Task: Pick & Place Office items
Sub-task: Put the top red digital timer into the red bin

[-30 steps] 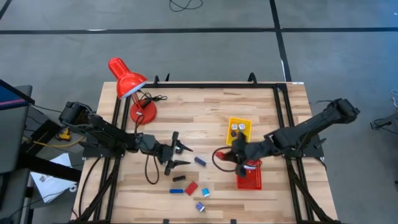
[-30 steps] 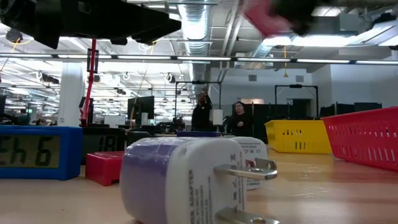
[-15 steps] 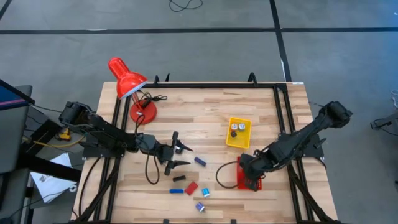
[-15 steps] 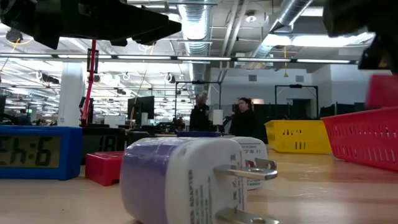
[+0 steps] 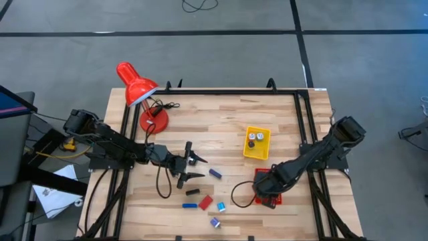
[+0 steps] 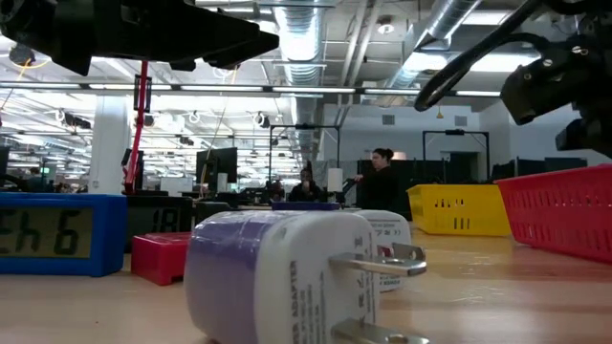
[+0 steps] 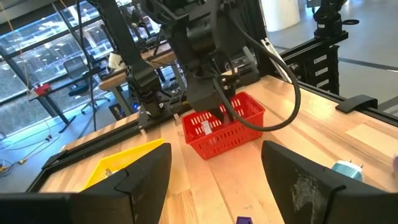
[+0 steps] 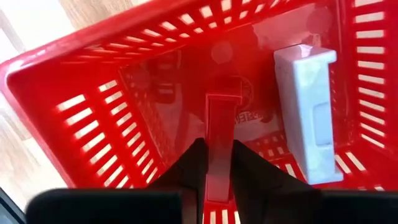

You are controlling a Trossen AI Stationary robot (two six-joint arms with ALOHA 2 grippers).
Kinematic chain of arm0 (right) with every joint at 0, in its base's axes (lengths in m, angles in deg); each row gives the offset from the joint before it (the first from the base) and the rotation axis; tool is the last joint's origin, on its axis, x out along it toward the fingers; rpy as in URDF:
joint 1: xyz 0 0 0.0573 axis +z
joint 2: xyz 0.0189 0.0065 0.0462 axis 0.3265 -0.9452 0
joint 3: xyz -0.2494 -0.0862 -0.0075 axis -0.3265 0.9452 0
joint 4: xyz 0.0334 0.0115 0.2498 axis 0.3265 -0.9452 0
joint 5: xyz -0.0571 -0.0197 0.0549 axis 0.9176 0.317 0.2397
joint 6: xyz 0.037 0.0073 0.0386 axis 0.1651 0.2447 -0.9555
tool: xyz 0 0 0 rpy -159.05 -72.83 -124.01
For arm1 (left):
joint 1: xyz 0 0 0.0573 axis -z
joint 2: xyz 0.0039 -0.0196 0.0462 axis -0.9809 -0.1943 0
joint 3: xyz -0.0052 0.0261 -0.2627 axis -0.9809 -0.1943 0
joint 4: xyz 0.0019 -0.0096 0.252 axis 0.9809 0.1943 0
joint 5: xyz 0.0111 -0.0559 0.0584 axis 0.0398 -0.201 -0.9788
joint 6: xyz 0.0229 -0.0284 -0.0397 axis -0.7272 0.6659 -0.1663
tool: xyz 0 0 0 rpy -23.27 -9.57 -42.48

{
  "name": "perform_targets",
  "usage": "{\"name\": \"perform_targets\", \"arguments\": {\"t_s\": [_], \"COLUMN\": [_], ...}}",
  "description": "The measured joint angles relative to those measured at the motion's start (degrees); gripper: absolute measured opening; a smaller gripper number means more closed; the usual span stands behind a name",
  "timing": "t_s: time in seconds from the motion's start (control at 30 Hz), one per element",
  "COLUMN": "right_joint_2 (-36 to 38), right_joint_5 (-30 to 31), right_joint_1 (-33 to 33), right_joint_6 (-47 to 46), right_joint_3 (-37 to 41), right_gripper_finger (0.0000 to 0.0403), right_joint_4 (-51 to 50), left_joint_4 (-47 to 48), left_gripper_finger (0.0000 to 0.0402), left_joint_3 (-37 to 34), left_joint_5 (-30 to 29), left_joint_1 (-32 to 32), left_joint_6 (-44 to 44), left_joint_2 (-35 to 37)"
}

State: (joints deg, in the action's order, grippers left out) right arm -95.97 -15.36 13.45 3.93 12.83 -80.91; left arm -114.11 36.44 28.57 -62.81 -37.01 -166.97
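Lowering a red bar (image 8: 219, 146) into the basket (image 5: 269, 187), right jaws (image 5: 265, 195) down inside its rim.

Bar sits pinched between the right jaws, long axis running straight out from them toward the basket floor; white block (image 8: 309, 115) lies just beside it. Right arm reaches in from 3 o'clock, wrist tipped steeply down; release looks next. Left jaws (image 5: 192, 167) hover wide, empty, mid-table; loose items (image 5: 205, 201) lie at their 5 o'clock, nearer the left arm.

The wooden table (image 5: 221, 127) carries a red lamp (image 5: 142, 94) near its far-left corner, a yellow tray (image 5: 257, 143) and red basket (image 5: 269, 188) toward the right edge, and small office items (image 5: 204, 197) near the front edge.
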Motion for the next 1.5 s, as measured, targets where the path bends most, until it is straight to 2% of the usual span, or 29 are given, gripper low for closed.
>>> {"name": "perform_targets", "arguments": {"t_s": [0.2, 0.77, 1.0, 1.3, 1.5], "right_joint_2": [0.5, 3.3, 3.1, 3.1, 3.1], "right_joint_5": [0.2, 0.7, 2.6, 2.6, 5.3], "right_joint_1": [0.0, 0.0, 0.0, 0.1, 0.1], "right_joint_6": [0.2, 0.2, 0.2, 0.2, 0.9], "right_joint_3": [0.2, 0.4, 1.0, 1.0, 1.0], "right_gripper_finger": [0.0064, 0.0069, 0.0069, 0.0069, 0.0069], "right_joint_4": [0.2, 1.0, 5.0, 2.6, 0.9], "left_joint_4": [0.0, 0.0, 0.0, 0.0, 0.0], "left_gripper_finger": [0.0239, 0.0241, 0.024, 0.0239, 0.0241], "left_joint_3": [0.0, 0.0, 0.0, 0.0, 0.0], "left_joint_5": [0.0, 0.0, 0.0, 0.0, 0.0], "left_joint_1": [0.0, 0.0, 0.0, 0.0, 0.0], "left_joint_6": [0.0, 0.0, 0.0, 0.0, 0.0], "left_joint_2": [0.0, 0.0, 0.0, 0.0, 0.0]}}
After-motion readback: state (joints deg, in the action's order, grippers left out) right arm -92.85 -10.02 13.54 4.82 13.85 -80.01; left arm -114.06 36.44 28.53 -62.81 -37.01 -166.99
